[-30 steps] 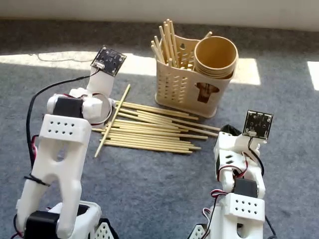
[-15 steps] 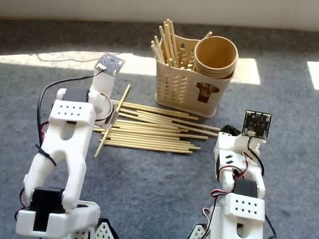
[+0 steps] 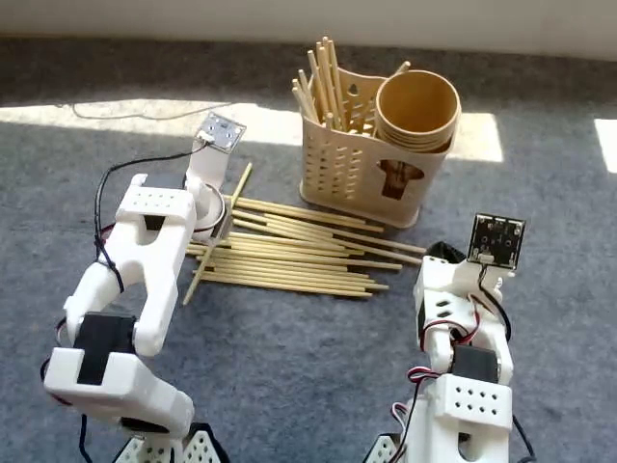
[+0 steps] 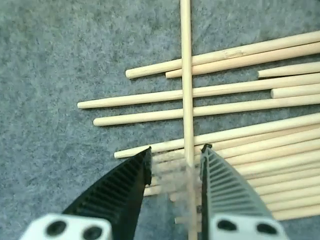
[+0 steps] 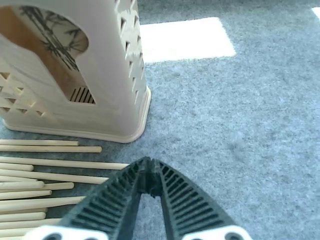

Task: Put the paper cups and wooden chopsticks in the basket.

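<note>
A cream plastic basket (image 3: pixel 359 183) with perforated walls stands upright on the grey carpet (image 3: pixel 289 376). A stack of tan paper cups (image 3: pixel 416 108) sits mouth-up in its right side, seen from above, and a bundle of wooden chopsticks (image 3: pixel 323 82) leans in its left side. Just in front, a pile of loose chopsticks (image 3: pixel 308 260) lies flat and roughly parallel. 1 stick (image 3: pixel 239 188) lies slanted across their left ends.
</note>
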### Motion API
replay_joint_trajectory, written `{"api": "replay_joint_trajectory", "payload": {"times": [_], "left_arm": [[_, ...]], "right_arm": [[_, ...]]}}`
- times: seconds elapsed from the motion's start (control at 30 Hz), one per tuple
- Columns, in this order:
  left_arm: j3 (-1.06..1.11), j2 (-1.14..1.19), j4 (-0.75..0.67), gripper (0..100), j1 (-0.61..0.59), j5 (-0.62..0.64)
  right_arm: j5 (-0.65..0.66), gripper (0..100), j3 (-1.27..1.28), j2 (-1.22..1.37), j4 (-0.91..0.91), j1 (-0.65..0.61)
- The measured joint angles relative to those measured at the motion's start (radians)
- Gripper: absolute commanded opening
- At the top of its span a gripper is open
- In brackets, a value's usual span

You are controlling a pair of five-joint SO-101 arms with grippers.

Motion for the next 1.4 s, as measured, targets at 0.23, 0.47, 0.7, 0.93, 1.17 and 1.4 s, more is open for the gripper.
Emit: {"api": "replay_joint_trajectory", "payload": {"times": [0.23,0.47,0.7,0.93,1.17,1.4], "left_arm": [[-0.014,0.083,-0.046,8,0.018,0.0],[-0.083,0.167,-0.048,6,0.032,0.002],[-0.137,0.183,0.028,2,0.032,0.002],[-0.143,0.078,0.112,1,0.031,0.002],[-0.143,-0.005,0.172,1,0.031,0.002],[-0.143,-0.127,0.18,1,0.031,0.002]], "right_arm": [[0.0,1.0,0.0,0.0,0.0,0.0],[0.0,1.0,0.0,0.0,0.0,0.0],[0.0,1.0,0.0,0.0,0.0,0.0],[0.0,1.0,0.0,0.0,0.0,0.0],[0.0,1.0,0.0,0.0,0.0,0.0],[0.0,1.0,0.0,0.0,0.0,0.0]]}}
